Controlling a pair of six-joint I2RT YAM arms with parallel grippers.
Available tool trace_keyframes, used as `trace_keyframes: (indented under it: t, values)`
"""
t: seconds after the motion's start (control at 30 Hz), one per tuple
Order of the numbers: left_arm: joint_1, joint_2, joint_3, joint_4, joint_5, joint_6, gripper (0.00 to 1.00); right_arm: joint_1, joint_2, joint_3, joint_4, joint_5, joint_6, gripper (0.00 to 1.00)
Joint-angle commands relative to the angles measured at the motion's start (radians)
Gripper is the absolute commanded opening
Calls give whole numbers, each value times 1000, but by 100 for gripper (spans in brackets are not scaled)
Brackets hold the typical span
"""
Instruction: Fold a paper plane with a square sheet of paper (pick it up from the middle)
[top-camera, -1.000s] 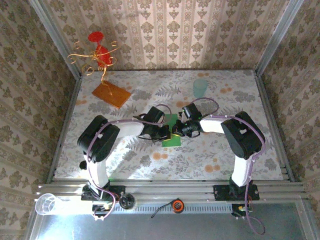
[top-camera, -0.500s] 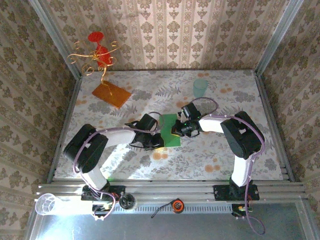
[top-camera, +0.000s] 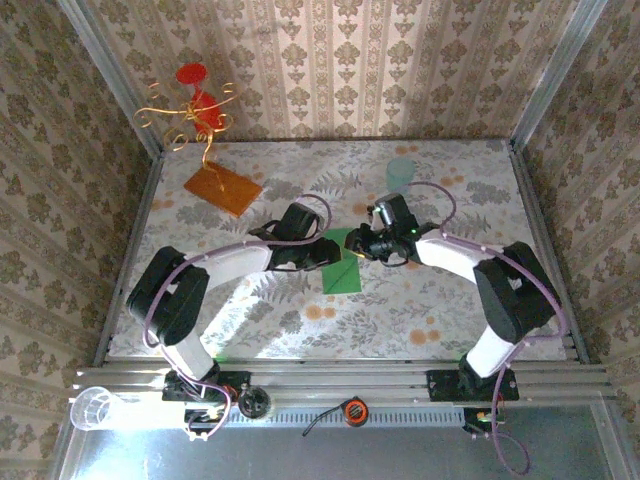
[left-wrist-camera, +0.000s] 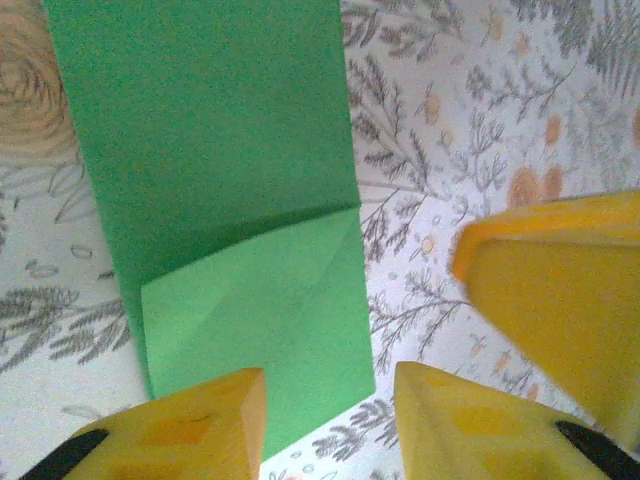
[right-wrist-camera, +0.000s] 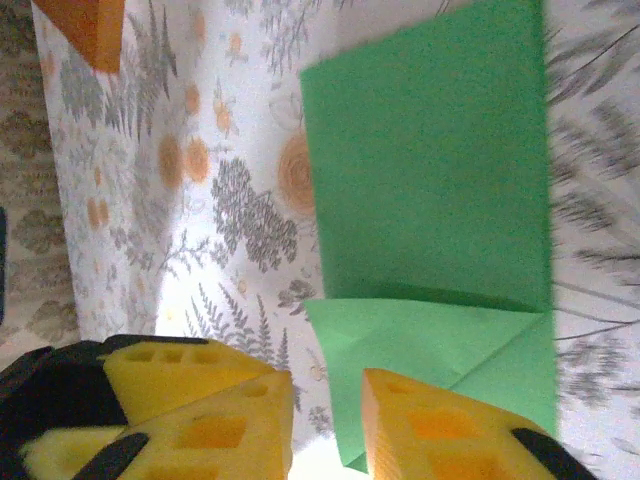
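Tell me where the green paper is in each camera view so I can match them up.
Top external: green paper near the centre.
Left wrist: green paper upper left down to bottom centre.
Right wrist: green paper right half, top to bottom.
Shared landmark: flowered table cover beneath it.

Green paper plane (top-camera: 345, 275) lies flat near the middle of the worktop (top-camera: 250, 320), on a floral cloth; a diagonal fold shows at its near end; left gripper (top-camera: 326, 250) sits at the paper's far-left edge; right gripper (top-camera: 362, 246) sits at its far-right edge; the two tips are close together, and how far the jaws stand apart is too small to read; orange-brown board (top-camera: 222, 188) near the far-left corner, wire ornament (top-camera: 195, 108) with red top rising from it; pale teal cup (top-camera: 401, 174) near the far edge, right of centre; clear cup (top-camera: 92, 408) beyond the near-left corner, by the metal rail.
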Motion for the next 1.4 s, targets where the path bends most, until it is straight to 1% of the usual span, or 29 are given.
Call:
trace_keyframes:
  t: [0.0,0.1,0.2,0.4,0.57,0.93,1.1,1.37]
  values:
    - [12,57,22,54,6,-33,41,-25,-28,-66,-7,62,40,30]
    - [21,97,29,75,17,-47,42,-38,-36,-93,-6,60,41,35]
    - [34,122,30,96,29,-58,43,-42,-28,-98,-13,50,40,35]
    - [52,143,17,98,12,-61,43,-41,5,-105,16,23,60,35]
    - [55,170,-3,99,12,-77,43,-36,42,-94,31,-12,78,34]
    - [59,165,-55,98,-7,-102,43,6,90,-105,111,-24,148,34]
    - [62,164,-52,83,-14,-103,42,29,110,-96,118,-11,165,31]
    - [61,171,-52,85,-8,-107,42,37,145,-79,125,-28,170,29]
